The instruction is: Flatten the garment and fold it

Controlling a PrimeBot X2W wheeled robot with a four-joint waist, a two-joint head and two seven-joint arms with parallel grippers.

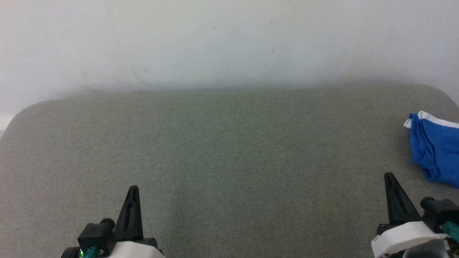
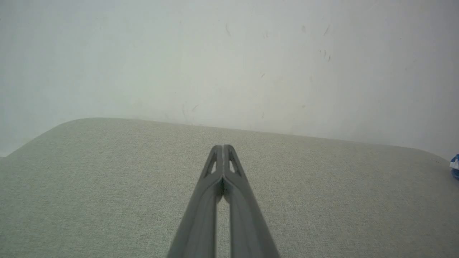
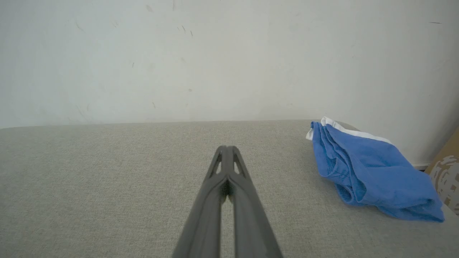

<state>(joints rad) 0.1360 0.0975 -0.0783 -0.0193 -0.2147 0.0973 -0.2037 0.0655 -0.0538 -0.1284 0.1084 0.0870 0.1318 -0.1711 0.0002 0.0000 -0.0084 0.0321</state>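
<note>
Here, grey surface [image 1: 229,161], blue garment [image 1: 435,147] — white wall [image 1: 229,43]

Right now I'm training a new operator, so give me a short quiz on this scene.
1. True or false: the garment lies spread flat in the middle of the grey cushion.
2. Which is nearer the garment? A) left gripper B) right gripper
3. Fill in: both grippers' jaws are ___ and hold nothing.
Key: 1 false, it lies bundled up at the cushion's right edge; 2 B; 3 shut.
</note>
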